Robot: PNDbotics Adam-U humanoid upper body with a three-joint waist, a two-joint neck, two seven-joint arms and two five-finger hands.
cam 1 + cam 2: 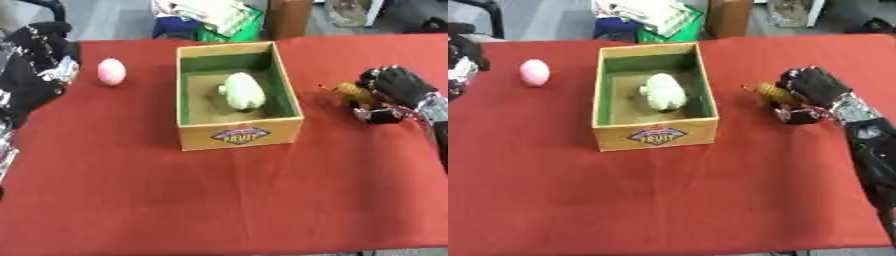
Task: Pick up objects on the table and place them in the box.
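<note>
A cardboard box point(239, 135) with a green lining stands mid-table, and a pale green-white object point(244, 91) lies inside it. A pink round object point(111, 71) rests on the red cloth to the box's left. To the right of the box, my right hand point(815, 89) has its fingers curled round a small yellow-brown object point(771, 92), low over the cloth. My left hand point(39, 55) hangs at the left edge near the pink object, apart from it; I cannot make out its fingers.
The red cloth table point(219, 200) spreads wide in front of the box. Beyond the far edge sit a green crate point(232, 30) with pale cloth and a brown upright object point(289, 17).
</note>
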